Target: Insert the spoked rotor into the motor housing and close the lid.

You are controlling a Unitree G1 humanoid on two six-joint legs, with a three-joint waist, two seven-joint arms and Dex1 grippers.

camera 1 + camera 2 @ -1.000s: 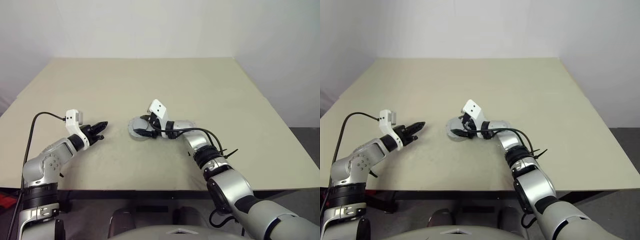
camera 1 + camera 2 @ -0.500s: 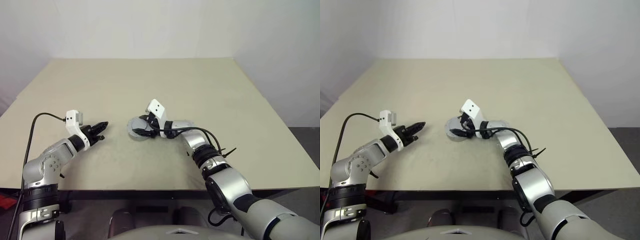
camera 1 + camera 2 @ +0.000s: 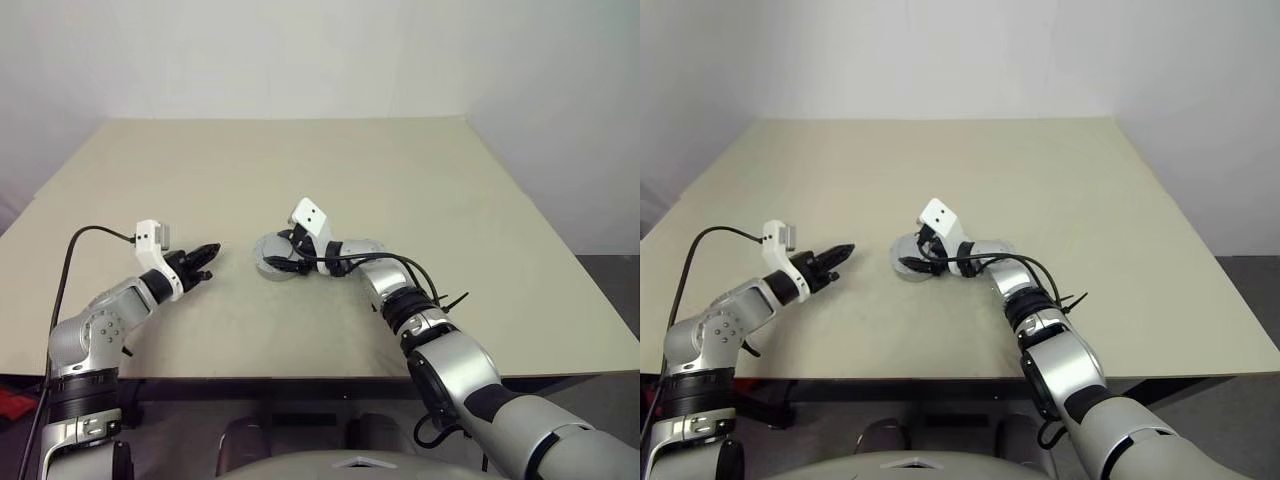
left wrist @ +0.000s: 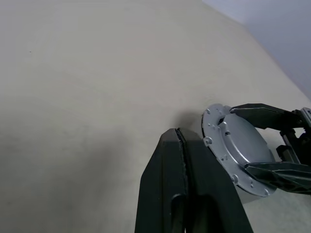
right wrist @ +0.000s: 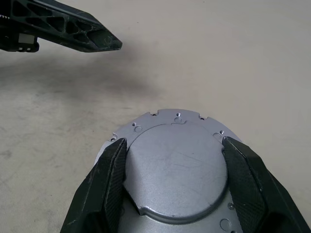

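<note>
Mid-table, right gripper [image 5: 175, 170] clamps its black fingers [image 5: 109, 184] on opposite rims of the round silver-grey metal lid [image 5: 177, 165], which lies flat on the motor housing on the beige table [image 3: 420, 190]. Left gripper [image 3: 208, 252] hovers near, fingers pressed together, empty, pointing at the lid.

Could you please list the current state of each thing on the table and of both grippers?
lid: closed flat over the housing, silver top up.
right gripper: fingers straddling the lid's rim on both sides.
left gripper: shut, empty, apart from the lid.
table: bare around the lid.
</note>
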